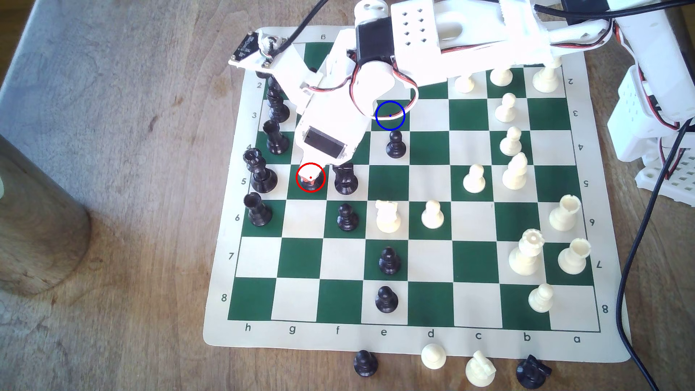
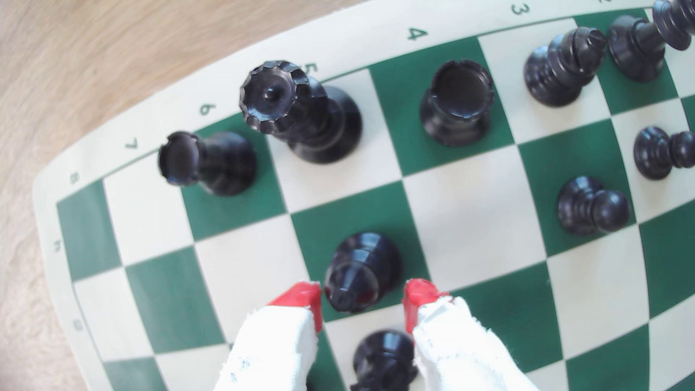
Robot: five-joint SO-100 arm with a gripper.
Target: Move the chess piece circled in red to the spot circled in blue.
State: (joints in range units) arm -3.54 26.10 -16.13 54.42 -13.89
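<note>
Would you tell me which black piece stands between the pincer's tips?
The bishop with the pointed head on the red-ringed green square; the pincer is open around it.

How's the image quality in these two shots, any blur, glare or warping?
Exterior view: sharp, but the white arm is blown out by bright light. Wrist view: the board bows like a fisheye shot, the far pieces are soft, and the bishop between the open gripper is fairly crisp.

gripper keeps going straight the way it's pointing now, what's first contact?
Most likely the black bishop: its head sits between the red-tipped fingers of the open gripper, over the red-ringed square. With gaps either side, the fingers may pass it and meet the board. Depth is unclear.
</note>
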